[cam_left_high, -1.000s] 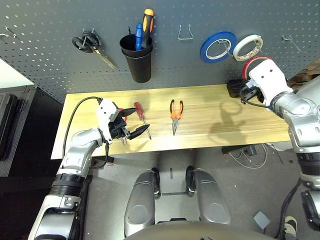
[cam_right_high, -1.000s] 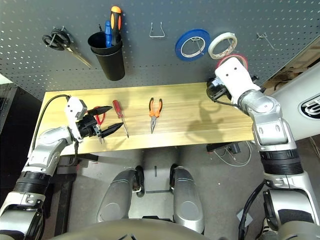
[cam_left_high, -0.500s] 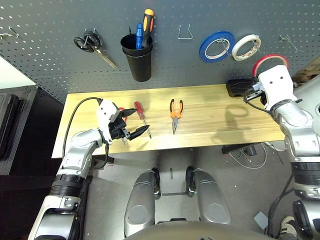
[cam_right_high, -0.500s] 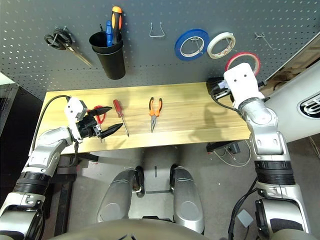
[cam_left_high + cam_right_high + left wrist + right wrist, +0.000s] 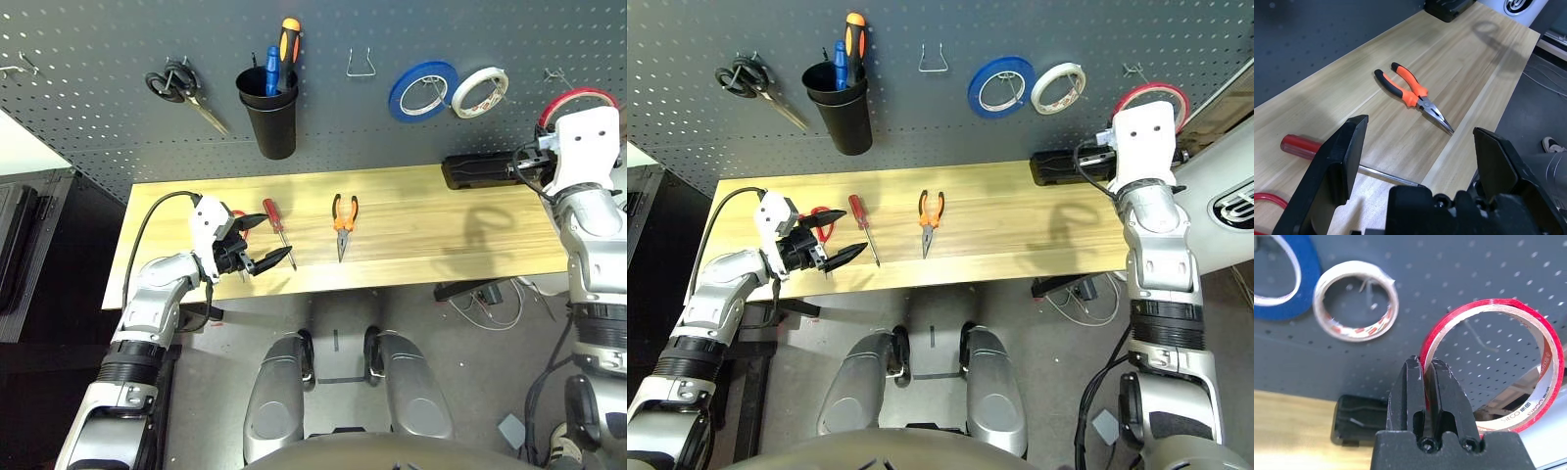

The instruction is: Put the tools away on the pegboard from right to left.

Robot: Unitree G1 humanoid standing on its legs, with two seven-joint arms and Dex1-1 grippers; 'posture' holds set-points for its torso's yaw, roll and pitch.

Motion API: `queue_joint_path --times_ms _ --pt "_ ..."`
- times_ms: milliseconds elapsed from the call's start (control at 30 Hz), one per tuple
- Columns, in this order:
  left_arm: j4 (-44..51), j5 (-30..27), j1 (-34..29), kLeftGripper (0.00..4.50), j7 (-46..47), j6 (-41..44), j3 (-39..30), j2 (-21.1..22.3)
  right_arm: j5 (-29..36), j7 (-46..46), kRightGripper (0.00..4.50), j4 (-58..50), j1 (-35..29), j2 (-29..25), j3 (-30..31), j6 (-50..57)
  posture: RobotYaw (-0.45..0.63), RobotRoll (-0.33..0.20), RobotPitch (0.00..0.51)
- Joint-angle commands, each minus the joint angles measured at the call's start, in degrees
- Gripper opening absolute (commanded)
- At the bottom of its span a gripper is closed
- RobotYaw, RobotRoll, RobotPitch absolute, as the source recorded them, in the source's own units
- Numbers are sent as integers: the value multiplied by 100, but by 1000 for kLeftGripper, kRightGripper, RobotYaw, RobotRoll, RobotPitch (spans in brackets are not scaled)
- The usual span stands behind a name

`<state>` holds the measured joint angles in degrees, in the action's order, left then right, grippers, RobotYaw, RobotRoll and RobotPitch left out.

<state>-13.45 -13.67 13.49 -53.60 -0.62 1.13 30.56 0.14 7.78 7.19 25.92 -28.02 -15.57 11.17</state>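
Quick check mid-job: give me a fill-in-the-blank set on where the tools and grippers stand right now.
1. The right gripper is shut on the thin ___ tape ring.
2. The orange-handled pliers lie on the wooden ___.
3. The left gripper hovers with its jaws ___.
4. The blue tape roll hangs beside the ___ tape roll.

Missing words: red; table; open; white
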Motion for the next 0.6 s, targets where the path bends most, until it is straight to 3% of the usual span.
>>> queue_joint_path --times_ms 33,600 --pt "39 81 -99 4500 -75 -3 107 14 157 -82 25 407 215 -133 -270 6 -77 0 193" --pt "286 72 -260 4500 -46 150 92 58 471 299 25 2171 1287 -246 -113 -144 -60 0 212"
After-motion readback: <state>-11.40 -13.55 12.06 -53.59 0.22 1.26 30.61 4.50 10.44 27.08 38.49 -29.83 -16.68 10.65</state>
